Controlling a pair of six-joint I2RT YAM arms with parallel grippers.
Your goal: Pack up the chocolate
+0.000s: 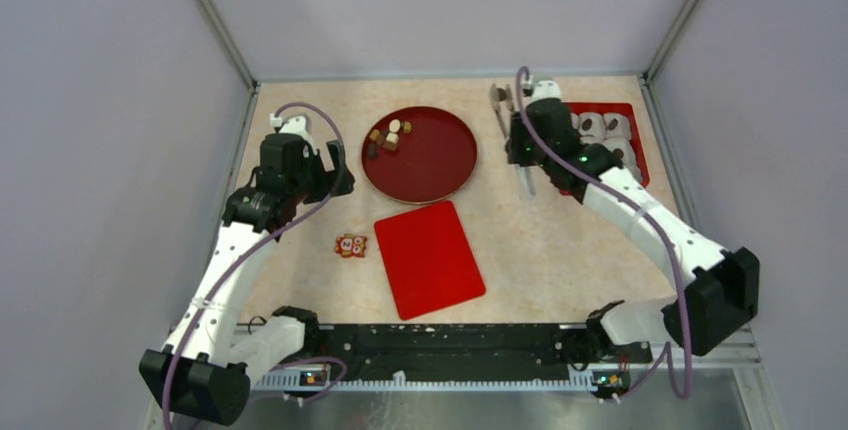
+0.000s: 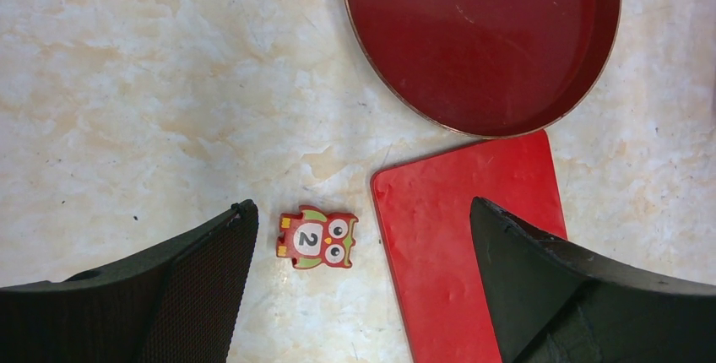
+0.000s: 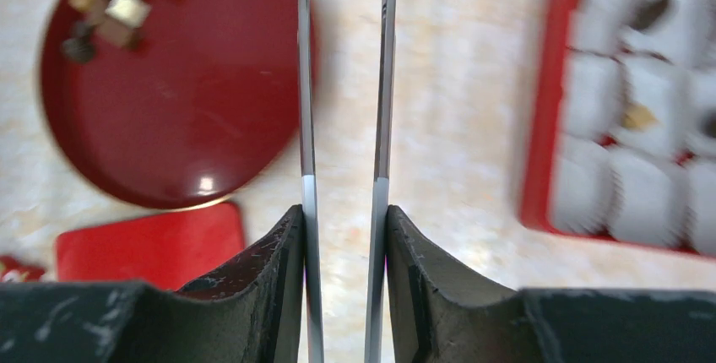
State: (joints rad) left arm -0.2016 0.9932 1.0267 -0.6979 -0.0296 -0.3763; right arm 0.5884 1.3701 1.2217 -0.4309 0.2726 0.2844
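Left side of the overhead view: the left gripper (image 2: 361,211) hangs over the marbled counter (image 2: 127,84), its fingers spread wide with nothing between them. Beneath it lies a small owl-shaped figure (image 2: 317,238), just beside a flat red lid (image 2: 439,245). Above centre, the chocolate (image 1: 388,136) sits clustered near the upper-left rim of a round red tray (image 1: 440,165), a close group of dark, tan and white pieces. Right of the tray, the right gripper (image 3: 344,211) is clamped on metal tweezers (image 3: 308,194), whose blades stand slightly apart over the counter between tray and box. At the far right, a red box (image 3: 540,127) holds white paper cups (image 3: 591,93). One tan piece shows inside a cup, though that wrist view is blurred.
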